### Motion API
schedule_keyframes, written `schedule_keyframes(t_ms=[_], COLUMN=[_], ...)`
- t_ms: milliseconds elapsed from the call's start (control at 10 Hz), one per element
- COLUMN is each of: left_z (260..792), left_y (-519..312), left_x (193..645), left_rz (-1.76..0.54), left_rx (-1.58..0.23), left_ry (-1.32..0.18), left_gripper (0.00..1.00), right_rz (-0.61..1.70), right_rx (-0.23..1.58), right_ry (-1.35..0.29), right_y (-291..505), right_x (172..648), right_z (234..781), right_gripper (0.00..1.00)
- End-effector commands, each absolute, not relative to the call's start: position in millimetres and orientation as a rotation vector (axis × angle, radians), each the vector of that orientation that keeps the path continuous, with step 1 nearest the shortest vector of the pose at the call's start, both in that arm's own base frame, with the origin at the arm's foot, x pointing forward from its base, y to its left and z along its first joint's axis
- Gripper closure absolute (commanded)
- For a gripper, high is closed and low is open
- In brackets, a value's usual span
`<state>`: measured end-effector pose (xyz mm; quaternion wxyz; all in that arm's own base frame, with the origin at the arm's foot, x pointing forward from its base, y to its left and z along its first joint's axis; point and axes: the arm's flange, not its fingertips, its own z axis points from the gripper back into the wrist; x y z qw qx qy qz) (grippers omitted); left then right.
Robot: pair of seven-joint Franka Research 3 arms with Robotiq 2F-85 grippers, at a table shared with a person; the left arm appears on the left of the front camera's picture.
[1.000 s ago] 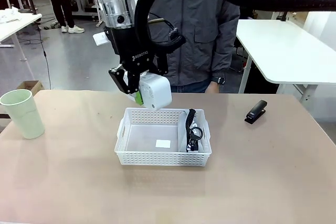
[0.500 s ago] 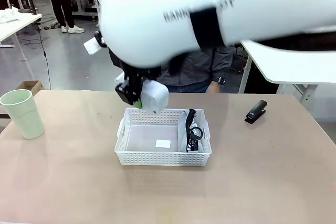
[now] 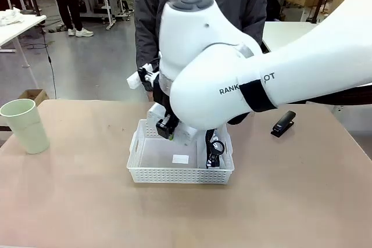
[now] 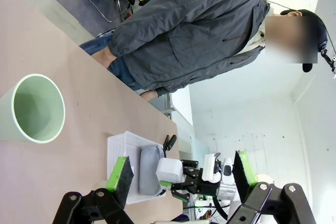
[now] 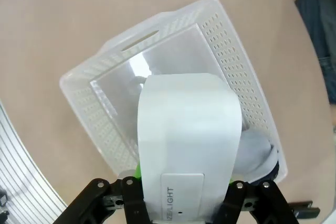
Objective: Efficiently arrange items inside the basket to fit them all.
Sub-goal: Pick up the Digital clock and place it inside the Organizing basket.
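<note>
Tan surface [image 3: 70, 201], a person standing behind it. I see the basket [image 3: 174, 174] at centre, pouch [image 5: 256, 153] in its right end. My right pincer [image 3: 169, 130] pinches the white box [image 5: 189, 124] over the basket's interior. Cup [image 3: 24, 125] far left; stapler [image 3: 283, 124] right. Left pincer [image 4: 182, 166] spread, empty.

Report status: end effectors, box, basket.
Left end effector open, empty. Right end effector shut on white box, over basket. Pouch inside, right end. Cup, stapler outside.

Perforated white basket [image 3: 174, 175] on a tan bench [image 3: 87, 213]. Pale green cup [image 3: 24, 125] left of the basket, black stapler [image 3: 283, 123] right. Plain white box [image 5: 189, 129] above it; grey pouch [image 5: 257, 155] inside.
</note>
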<state>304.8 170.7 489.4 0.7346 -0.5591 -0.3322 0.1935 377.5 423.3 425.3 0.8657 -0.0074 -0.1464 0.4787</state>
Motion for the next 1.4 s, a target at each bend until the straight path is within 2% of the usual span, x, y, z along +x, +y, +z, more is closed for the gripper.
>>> schedule_keyframes(t_ms=[0,400,600,1300], left_z=[490,490,490,490], left_y=[171,171,171,171], left_x=[305,305,305,305], left_rz=[0.409,0.409,0.409,0.409], left_rx=[-1.238,-1.238,-1.238,-1.238], left_ry=[-0.747,-0.747,-0.747,-0.747], left_gripper=[0.0,0.0,0.0,0.0], right_rz=[1.042,1.035,1.021,1.015], right_rx=[0.072,0.104,0.046,0.053], right_ry=[-0.259,-0.175,-0.123,-0.049], right_y=[421,439,446,452], right_x=[392,409,410,418], right_z=[414,368,353,332], right_gripper=[0.48,0.48,0.48,0.48])
